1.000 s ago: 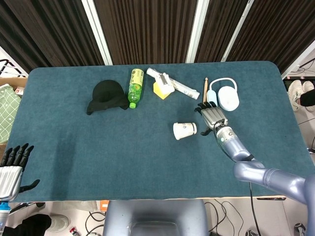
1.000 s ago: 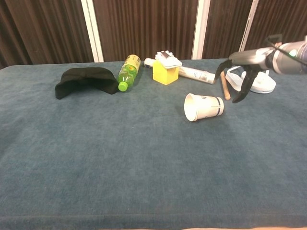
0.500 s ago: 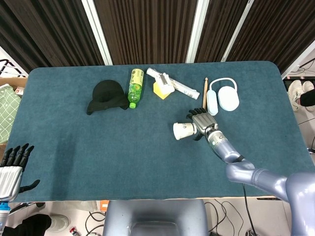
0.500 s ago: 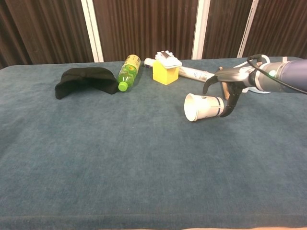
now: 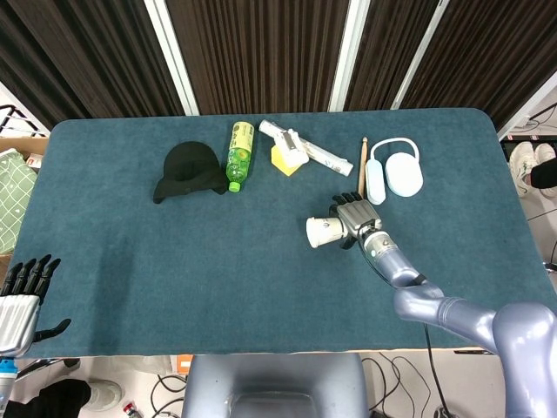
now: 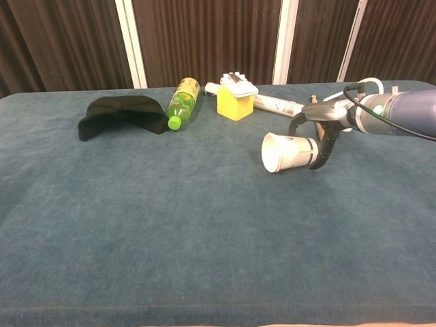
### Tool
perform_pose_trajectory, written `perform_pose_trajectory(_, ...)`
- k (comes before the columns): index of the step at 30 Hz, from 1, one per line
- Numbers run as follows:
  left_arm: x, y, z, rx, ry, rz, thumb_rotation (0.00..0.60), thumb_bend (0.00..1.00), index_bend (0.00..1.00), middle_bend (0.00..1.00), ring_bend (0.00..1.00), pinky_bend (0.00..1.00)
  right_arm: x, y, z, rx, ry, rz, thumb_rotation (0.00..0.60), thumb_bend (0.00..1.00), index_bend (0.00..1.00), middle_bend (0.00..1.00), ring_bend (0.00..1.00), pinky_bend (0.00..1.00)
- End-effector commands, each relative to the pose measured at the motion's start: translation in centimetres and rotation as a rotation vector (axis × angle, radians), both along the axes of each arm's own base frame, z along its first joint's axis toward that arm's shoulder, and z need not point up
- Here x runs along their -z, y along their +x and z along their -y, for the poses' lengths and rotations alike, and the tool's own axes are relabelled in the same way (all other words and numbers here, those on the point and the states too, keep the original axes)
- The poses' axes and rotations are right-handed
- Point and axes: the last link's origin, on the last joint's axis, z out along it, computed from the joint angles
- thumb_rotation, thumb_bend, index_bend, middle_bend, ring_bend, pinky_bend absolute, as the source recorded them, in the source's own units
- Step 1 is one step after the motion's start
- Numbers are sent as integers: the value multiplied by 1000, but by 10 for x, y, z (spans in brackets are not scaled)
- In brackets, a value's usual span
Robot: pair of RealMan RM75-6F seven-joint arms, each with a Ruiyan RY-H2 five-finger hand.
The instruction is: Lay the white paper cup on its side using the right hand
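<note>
The white paper cup (image 5: 322, 232) (image 6: 285, 152) lies on its side on the blue table (image 5: 218, 270), with its open mouth pointing left. My right hand (image 5: 355, 219) (image 6: 319, 133) is at the cup's base end. Its fingers arch over the top of the base and one finger comes down in front of it, so the hand grips the cup there. My left hand (image 5: 23, 292) hangs off the table's front left corner with its fingers apart and nothing in it. The chest view does not show the left hand.
Along the back lie a black cap (image 5: 190, 170), a green bottle (image 5: 239, 153) on its side, a yellow block (image 5: 285, 159) with a white roll (image 5: 315, 153), a wooden stick (image 5: 363, 158) and a white oval case (image 5: 402, 172) just behind my right hand.
My right hand has moved left from beside the oval case to the cup's base and its fingers have closed around it. The cup has stayed on its side, and the left hand has not moved.
</note>
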Motion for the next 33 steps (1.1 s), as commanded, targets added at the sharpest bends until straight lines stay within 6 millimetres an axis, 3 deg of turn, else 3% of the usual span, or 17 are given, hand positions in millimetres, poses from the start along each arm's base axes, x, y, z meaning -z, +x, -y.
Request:
perform_pose_trajectory(1, 0, 0, 0, 0, 0, 0, 599, 42, 1, 0, 0, 0, 0, 0, 1, 0, -2, -4, 600, 196, 352, 105, 14, 53)
perform_pose_trajectory(12, 0, 2, -1, -2, 0, 0, 599, 46, 2, 0, 0, 0, 2, 0, 2, 3, -9, -22, 600, 294, 382, 119, 16, 55)
perform_pose_trajectory(19, -1, 1, 0, 0, 0, 3, 599, 47, 2, 0, 0, 0, 2, 1, 2, 5, -12, -25, 600, 313, 372, 129, 22, 55)
perform_pose_trajectory(24, 0, 1, 0, 1, 0, 6, 599, 47, 2, 0, 0, 0, 2, 2, 1, 3, -12, -30, 600, 340, 431, 134, 26, 56)
perform_pose_trajectory(33, -1, 1, 0, 2, 1, 9, 599, 47, 2, 0, 0, 0, -2, 3, 2, -1, -22, -36, 600, 369, 446, 139, 27, 56)
